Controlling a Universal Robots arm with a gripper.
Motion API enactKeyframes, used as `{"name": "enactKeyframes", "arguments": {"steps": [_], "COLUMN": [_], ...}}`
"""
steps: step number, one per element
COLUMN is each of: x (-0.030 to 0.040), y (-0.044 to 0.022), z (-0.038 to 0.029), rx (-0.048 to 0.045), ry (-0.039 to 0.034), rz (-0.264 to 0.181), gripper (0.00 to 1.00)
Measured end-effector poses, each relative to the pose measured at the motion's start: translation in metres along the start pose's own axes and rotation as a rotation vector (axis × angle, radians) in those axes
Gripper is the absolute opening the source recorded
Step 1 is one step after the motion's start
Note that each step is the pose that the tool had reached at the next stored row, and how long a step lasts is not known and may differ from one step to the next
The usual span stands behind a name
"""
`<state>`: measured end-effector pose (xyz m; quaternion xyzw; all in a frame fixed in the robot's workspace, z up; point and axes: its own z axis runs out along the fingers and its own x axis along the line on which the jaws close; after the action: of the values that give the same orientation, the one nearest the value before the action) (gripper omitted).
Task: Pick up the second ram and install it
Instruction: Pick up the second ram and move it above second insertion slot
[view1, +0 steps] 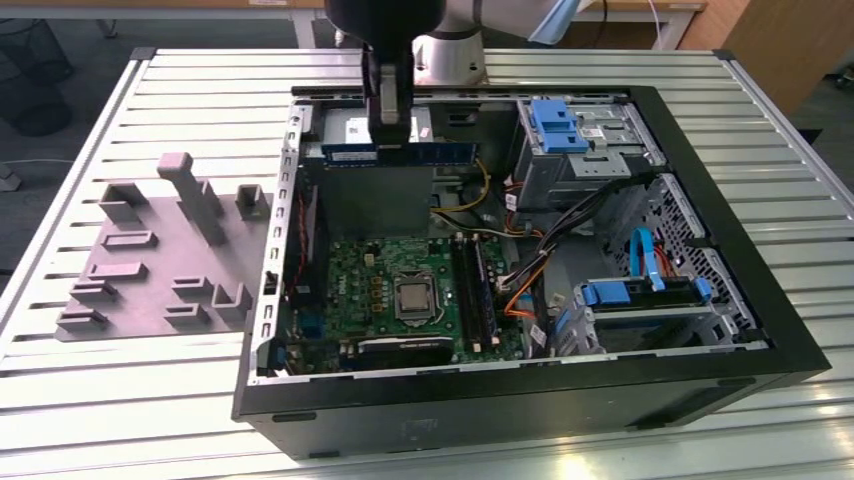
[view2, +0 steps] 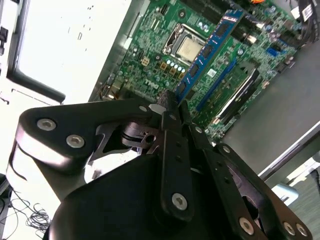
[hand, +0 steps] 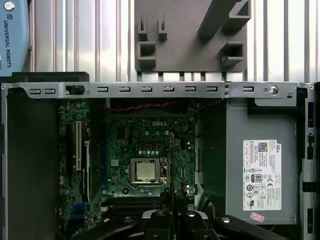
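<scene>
My fingers (view1: 388, 110) are clamped on the second ram (view1: 434, 154), held level over the open case (view1: 534, 395), well above the motherboard slots (view1: 471, 285). Risk: the stick lies crosswise to the slots; seating it misaligned could jam its edge or slip my grip.
</scene>
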<state>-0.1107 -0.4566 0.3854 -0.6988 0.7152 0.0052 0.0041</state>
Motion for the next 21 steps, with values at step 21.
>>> {"name": "enactKeyframes", "arguments": {"steps": [21], "x": [-0.0007], "y": [-0.0287], "z": [0.0], "rx": [0.0], "ry": [-0.0001], "rz": [0.0], "gripper": [0.14]}}
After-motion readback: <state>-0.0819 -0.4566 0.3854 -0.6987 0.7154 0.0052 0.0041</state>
